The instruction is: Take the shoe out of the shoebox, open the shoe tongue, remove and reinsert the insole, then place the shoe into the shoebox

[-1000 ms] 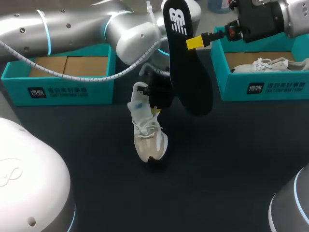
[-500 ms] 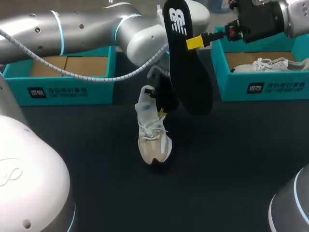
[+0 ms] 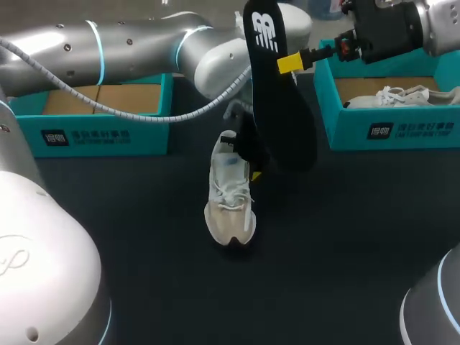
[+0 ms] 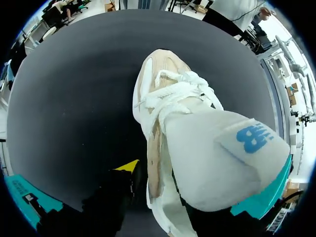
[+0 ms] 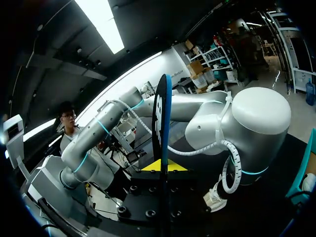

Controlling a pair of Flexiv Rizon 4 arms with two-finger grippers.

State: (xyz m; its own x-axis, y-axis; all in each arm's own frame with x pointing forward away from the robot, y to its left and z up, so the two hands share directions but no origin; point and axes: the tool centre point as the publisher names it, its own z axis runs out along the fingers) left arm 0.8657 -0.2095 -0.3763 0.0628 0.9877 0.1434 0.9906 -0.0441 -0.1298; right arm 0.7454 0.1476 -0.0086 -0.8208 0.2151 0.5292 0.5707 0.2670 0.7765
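Observation:
A white and beige shoe (image 3: 230, 195) stands on the dark table, toe toward the front edge. In the left wrist view the shoe (image 4: 163, 103) lies right ahead, its big white tongue (image 4: 222, 153) pulled back over the opening. My left gripper (image 3: 251, 167) is at the shoe's heel end, open; one yellow fingertip (image 4: 127, 166) stands just clear of the shoe's side, the other is hidden under the tongue. My right gripper (image 3: 289, 63) is shut on the black insole (image 3: 277, 100), holding it upright above the table behind the shoe. The insole (image 5: 162, 123) shows edge-on between the right gripper (image 5: 162, 167).
An empty teal shoebox (image 3: 108, 133) stands at the back left. Another teal shoebox (image 3: 392, 129) at the back right holds a second white shoe (image 3: 402, 95). The left arm (image 3: 129, 50) stretches across the back of the table.
The left arm carried the shoe a little to the right and toward the front, and the shoe now stands straighter. The left fingers have come apart. The right arm and insole stayed still.

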